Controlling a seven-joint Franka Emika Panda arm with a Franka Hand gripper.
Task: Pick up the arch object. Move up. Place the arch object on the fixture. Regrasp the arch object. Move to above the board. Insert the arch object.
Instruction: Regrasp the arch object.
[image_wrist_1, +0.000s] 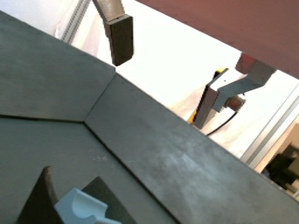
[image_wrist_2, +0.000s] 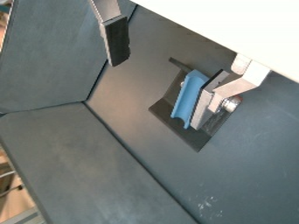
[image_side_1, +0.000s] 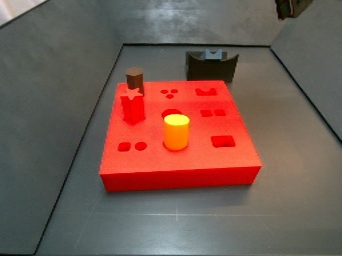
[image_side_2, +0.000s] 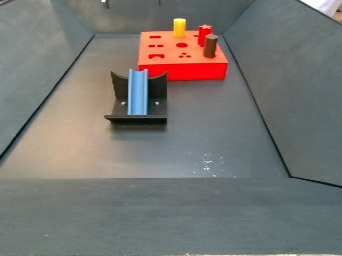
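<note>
Side view: the arch object (image_side_2: 138, 93) is seen resting on the fixture (image_side_2: 118, 98).
The tool (image_wrist_2: 176, 66) is held open, empty, above; regrasping is judged next.

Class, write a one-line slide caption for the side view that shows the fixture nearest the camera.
Blue arch resting on the fixture, red board behind; gripper out of frame.

Arch object (image_side_2: 139, 92): slate-blue elongated block, lay lengthwise in the fixture (image_side_2: 136, 116), free of the gripper (image_wrist_2: 176, 54), which hung above it, fingers apart. Fixture: dark, on the floor. Board (image_side_2: 187, 62): red slab, well apart.
</note>
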